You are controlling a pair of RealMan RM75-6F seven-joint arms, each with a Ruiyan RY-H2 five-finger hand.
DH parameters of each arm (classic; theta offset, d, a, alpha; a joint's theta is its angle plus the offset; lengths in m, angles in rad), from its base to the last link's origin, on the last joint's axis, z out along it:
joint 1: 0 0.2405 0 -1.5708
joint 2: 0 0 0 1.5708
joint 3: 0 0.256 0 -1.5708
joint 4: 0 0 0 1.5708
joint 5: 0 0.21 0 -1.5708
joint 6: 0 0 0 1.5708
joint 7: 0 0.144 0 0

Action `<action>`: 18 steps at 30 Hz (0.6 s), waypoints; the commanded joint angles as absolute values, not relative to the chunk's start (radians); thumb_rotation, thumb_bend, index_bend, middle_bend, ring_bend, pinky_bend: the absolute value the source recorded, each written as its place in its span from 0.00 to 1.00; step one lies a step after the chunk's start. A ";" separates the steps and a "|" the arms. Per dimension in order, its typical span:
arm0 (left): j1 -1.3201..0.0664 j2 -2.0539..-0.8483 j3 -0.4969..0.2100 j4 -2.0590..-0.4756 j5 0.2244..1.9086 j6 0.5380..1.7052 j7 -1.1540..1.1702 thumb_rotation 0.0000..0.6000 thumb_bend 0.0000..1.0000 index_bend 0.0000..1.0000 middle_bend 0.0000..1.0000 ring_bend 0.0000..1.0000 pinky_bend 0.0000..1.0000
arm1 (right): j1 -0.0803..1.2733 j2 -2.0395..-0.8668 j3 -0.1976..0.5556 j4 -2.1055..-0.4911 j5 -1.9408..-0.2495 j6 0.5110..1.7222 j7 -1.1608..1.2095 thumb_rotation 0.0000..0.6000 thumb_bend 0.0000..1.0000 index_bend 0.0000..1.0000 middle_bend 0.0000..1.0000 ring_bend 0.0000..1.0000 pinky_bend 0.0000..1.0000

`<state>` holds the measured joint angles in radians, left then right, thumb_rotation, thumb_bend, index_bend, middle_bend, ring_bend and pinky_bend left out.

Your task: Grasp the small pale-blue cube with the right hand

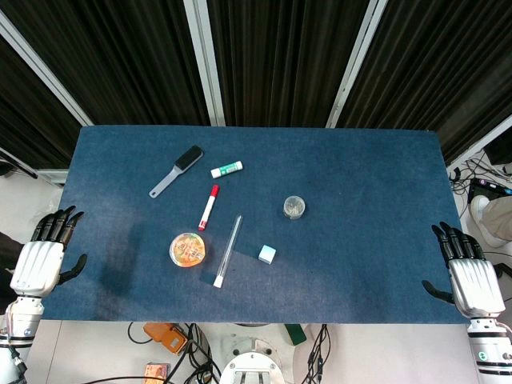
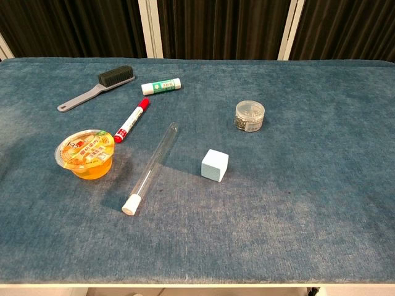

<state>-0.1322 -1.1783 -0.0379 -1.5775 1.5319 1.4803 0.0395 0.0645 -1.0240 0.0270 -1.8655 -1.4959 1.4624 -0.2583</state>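
The small pale-blue cube (image 1: pixel 267 254) (image 2: pixel 215 164) lies on the blue table cloth, near the front middle. My right hand (image 1: pixel 468 272) hangs at the table's right front corner, far right of the cube, fingers apart and holding nothing. My left hand (image 1: pixel 44 256) rests off the left front edge, also open and empty. Neither hand shows in the chest view.
A clear test tube (image 1: pixel 227 251) (image 2: pixel 150 168) lies just left of the cube. An orange jelly cup (image 1: pixel 190 250), a red marker (image 1: pixel 209 207), a glue stick (image 1: pixel 226 169), a grey brush (image 1: pixel 176 170) and a small clear jar (image 1: pixel 294 207) lie further off.
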 commanded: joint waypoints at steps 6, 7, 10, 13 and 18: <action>-0.131 -1.178 -0.038 -1.578 1.533 1.483 0.039 1.00 0.33 0.08 0.00 0.00 0.08 | 0.066 -1.025 0.028 -1.866 -1.492 1.457 -0.263 1.00 0.25 0.06 0.12 0.15 0.18; -0.132 -1.178 -0.038 -1.578 1.532 1.482 0.039 1.00 0.33 0.08 0.00 0.00 0.08 | 0.066 -1.025 0.029 -1.865 -1.492 1.457 -0.262 1.00 0.25 0.06 0.12 0.15 0.18; -0.132 -1.179 -0.038 -1.577 1.532 1.481 0.039 1.00 0.33 0.08 0.00 0.00 0.08 | 0.066 -1.026 0.029 -1.863 -1.491 1.457 -0.260 1.00 0.25 0.06 0.12 0.15 0.18; -0.132 -1.179 -0.038 -1.577 1.533 1.481 0.041 1.00 0.33 0.07 0.00 0.00 0.08 | 0.069 -1.028 0.029 -1.861 -1.488 1.450 -0.260 1.00 0.25 0.06 0.12 0.15 0.18; -0.130 -1.178 -0.038 -1.579 1.533 1.486 0.042 1.00 0.33 0.08 0.00 0.00 0.08 | 0.080 -1.058 0.035 -1.863 -1.467 1.432 -0.295 1.00 0.25 0.07 0.12 0.15 0.18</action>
<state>-0.1302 -1.1785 -0.0382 -1.5787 1.5332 1.4858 0.0425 0.0758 -1.0467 0.0318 -1.8611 -1.4755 1.4361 -0.2818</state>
